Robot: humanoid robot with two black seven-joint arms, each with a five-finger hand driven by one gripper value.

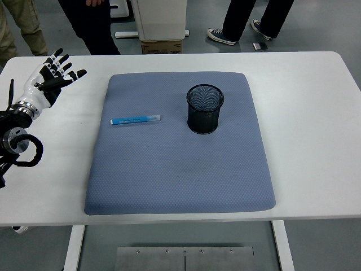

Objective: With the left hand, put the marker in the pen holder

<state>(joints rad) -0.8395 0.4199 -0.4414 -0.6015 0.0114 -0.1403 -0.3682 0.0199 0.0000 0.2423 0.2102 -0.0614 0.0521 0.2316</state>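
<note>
A blue marker [135, 119] lies flat on the blue-grey mat [180, 180], left of its middle, lengthwise left to right. A black mesh pen holder [205, 108] stands upright on the mat to the marker's right, and nothing shows inside it. My left hand [55, 73] is over the table's far left, well left of and a little beyond the marker, with its fingers spread and holding nothing. The right arm is not in view.
The white table [316, 113] carries the mat. People's legs [248, 17] and a white box [159, 20] stand beyond the far edge.
</note>
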